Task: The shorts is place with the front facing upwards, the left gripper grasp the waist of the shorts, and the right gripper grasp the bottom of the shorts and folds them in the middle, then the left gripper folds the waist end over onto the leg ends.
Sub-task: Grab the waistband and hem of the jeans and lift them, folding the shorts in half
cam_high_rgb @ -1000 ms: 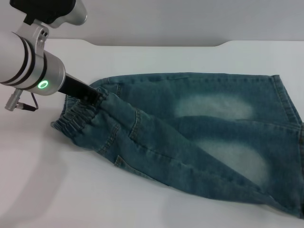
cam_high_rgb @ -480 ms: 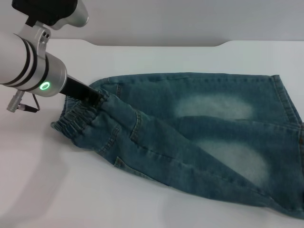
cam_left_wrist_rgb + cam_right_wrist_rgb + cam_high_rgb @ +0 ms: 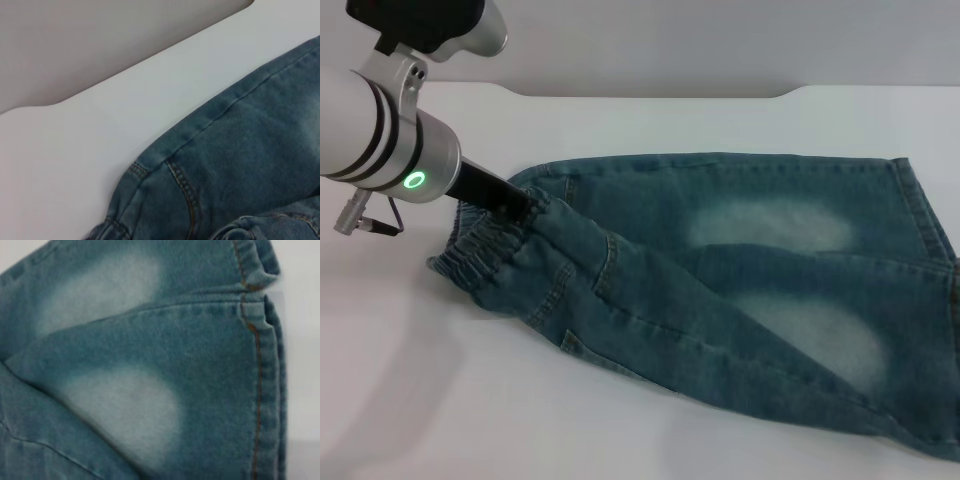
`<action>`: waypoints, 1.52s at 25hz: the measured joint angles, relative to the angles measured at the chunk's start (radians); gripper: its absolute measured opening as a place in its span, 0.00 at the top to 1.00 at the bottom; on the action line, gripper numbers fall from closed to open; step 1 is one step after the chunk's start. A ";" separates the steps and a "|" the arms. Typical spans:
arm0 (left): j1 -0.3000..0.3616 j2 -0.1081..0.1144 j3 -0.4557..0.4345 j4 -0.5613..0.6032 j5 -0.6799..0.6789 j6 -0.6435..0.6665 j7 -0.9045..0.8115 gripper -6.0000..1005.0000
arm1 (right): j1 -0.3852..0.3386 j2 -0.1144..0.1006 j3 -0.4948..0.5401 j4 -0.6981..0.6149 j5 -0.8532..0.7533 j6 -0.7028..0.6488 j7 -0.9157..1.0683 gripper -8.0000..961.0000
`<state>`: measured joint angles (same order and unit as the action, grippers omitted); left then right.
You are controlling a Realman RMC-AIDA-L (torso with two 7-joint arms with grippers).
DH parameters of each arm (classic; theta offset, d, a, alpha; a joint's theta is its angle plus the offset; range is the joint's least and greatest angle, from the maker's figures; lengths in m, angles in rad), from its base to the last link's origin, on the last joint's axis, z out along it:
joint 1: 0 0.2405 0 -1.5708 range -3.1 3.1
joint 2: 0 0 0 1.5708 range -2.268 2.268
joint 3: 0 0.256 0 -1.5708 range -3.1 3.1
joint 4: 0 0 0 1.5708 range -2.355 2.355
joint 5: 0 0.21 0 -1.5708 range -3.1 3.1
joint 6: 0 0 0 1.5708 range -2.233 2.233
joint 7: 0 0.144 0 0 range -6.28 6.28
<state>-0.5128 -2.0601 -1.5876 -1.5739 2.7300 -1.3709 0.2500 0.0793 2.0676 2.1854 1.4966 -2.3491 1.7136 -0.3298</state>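
Note:
The blue-green denim shorts [image 3: 740,290] lie on the white table, folded along their length, with two pale faded patches facing up. The gathered elastic waist [image 3: 480,255] is at the left. My left gripper [image 3: 528,205], a black claw on the white and silver arm, is shut on the waist's upper part, and fabric bunches around its tip. The left wrist view shows that end's denim [image 3: 240,165] close up. The straight leg hems [image 3: 920,210] lie at the far right, and the stitched hem [image 3: 260,365] runs down the right side of the right wrist view. My right gripper is out of view.
The white table [image 3: 440,400] runs around the shorts, with bare surface to the left and in front. Its far edge [image 3: 650,95] has a shallow notch and meets a grey wall behind.
The left arm crept a few pixels to the right a second ago. Since then neither the arm nor the shorts have moved.

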 joint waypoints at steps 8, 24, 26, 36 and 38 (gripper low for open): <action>-0.001 0.000 0.000 -0.012 0.002 -0.010 0.000 0.91 | -0.005 0.002 0.006 -0.042 -0.031 -0.001 0.002 0.71; -0.009 0.000 0.000 -0.015 0.004 -0.021 0.000 0.91 | 0.014 0.007 -0.006 -0.137 -0.019 -0.014 -0.002 0.41; -0.010 0.000 0.000 -0.015 0.004 -0.022 0.000 0.91 | 0.014 0.007 -0.006 -0.138 -0.018 -0.013 -0.002 0.41; -0.016 0.000 0.000 -0.013 0.004 -0.022 0.000 0.91 | 0.025 0.008 -0.008 -0.153 -0.018 -0.013 0.001 0.41; -0.017 0.000 0.000 -0.012 0.004 -0.022 0.000 0.91 | 0.027 0.008 -0.009 -0.159 -0.018 -0.014 0.001 0.41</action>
<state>-0.5293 -2.0601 -1.5871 -1.5862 2.7336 -1.3929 0.2500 0.1063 2.0752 2.1767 1.3378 -2.3671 1.6995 -0.3284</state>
